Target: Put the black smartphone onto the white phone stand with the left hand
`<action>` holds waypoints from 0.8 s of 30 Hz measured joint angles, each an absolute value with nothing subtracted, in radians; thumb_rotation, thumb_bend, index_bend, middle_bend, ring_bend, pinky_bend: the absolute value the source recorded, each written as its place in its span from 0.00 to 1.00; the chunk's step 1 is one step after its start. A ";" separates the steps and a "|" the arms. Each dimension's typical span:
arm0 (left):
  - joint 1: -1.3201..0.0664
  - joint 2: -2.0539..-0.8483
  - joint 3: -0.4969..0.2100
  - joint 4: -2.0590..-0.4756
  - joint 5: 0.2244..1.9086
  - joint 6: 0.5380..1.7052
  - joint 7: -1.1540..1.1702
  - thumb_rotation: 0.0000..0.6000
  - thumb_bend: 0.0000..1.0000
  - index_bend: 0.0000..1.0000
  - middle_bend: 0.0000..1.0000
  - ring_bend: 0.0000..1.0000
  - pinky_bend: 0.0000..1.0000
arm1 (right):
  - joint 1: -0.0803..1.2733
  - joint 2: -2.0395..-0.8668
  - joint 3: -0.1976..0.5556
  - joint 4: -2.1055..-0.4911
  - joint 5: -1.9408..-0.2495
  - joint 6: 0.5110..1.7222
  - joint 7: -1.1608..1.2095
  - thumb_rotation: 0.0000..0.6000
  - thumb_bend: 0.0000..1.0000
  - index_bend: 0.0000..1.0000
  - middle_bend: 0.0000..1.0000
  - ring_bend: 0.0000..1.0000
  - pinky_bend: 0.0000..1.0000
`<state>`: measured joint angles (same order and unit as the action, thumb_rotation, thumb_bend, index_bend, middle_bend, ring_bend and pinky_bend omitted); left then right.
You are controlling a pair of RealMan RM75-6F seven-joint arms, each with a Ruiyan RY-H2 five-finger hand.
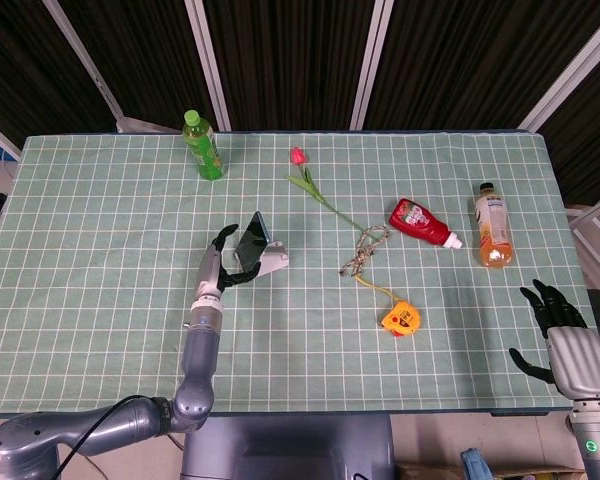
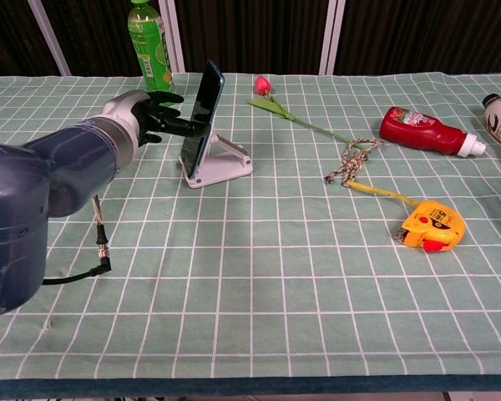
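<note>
We see the black smartphone (image 2: 203, 113) standing tilted on the white phone stand (image 2: 220, 164), near the middle-left of the green checked table (image 2: 250, 276). Its lower edge sits in the stand and its back leans on the sloped support, as far as the chest view shows.

We judge the phone to be stiff, flat and smooth, so it can slip between hard fingers, and its glass face is fragile if it falls. It is not heavy, but it is tall on a small stand, so a push at the top can tip both. The good place to hold it is at the two long edges, about the middle of its height, not on the screen.

The left hand (image 2: 150, 113) is just beside the phone, on the side facing the green bottle (image 2: 149, 46). Its fingers (image 1: 242, 270) reach toward the long edge and back of the phone and seem to touch it. We think the hand pinches the phone lightly, but the pictures do not settle if the grasp is firm.

The right hand (image 1: 555, 325) hangs at the table's near right edge, well apart, with fingers spread and holding nothing
</note>
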<state>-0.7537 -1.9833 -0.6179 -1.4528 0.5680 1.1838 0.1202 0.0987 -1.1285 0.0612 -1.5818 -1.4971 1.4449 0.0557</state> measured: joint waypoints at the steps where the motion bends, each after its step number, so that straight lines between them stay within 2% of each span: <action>1: -0.750 -1.979 -0.615 -1.460 0.568 1.185 0.121 1.00 0.26 0.10 0.04 0.00 0.04 | 0.099 -1.129 0.061 -1.582 -1.497 1.445 0.056 1.00 0.34 0.12 0.02 0.00 0.19; 8: -0.712 -1.930 -0.580 -1.535 0.583 1.184 0.127 1.00 0.26 0.06 0.00 0.00 0.00 | 0.098 -1.130 0.061 -1.580 -1.497 1.446 0.051 1.00 0.34 0.12 0.02 0.00 0.19; 14: -0.639 -1.834 -0.518 -1.676 0.646 1.203 0.125 1.00 0.26 0.05 0.00 0.00 0.00 | 0.098 -1.131 0.061 -1.580 -1.498 1.449 0.044 1.00 0.34 0.12 0.02 0.00 0.19; 20: -0.536 -1.663 -0.426 -1.827 0.790 1.238 0.121 1.00 0.26 0.05 0.00 0.00 0.00 | 0.096 -1.132 0.061 -1.581 -1.501 1.453 0.042 1.00 0.34 0.12 0.02 0.00 0.19; 24: -0.465 -1.490 -0.332 -1.886 0.959 1.246 0.120 1.00 0.23 0.05 0.00 0.00 0.00 | 0.094 -1.132 0.060 -1.582 -1.501 1.455 0.038 1.00 0.34 0.12 0.02 0.00 0.19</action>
